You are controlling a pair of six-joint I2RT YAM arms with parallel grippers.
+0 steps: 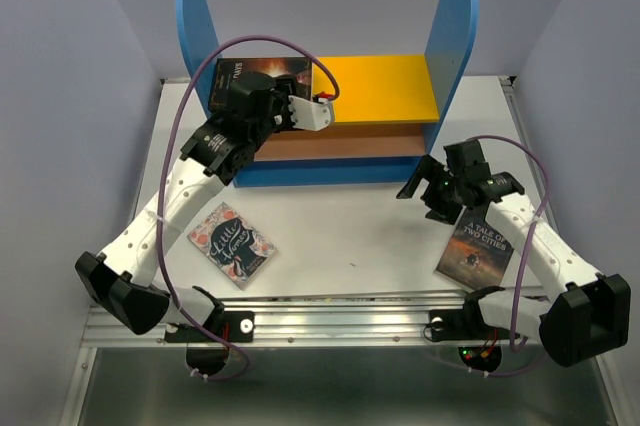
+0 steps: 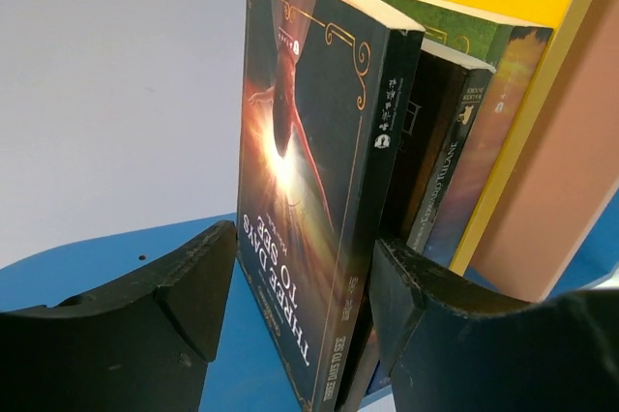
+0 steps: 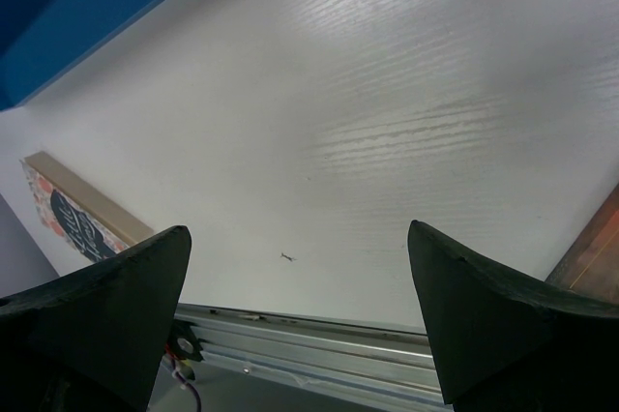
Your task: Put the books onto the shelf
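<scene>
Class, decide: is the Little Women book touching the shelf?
Apart. The top view shows bare white table between the Little Women book and the shelf, at its blue base.

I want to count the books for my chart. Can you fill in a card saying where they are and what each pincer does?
shelf: Three Days to See in it, more books beside it
table: Little Women and A Tale of Two Cities, lying flat
left pincer: open, fingers either side of Three Days to See
right pincer: open, empty, above the table
</scene>
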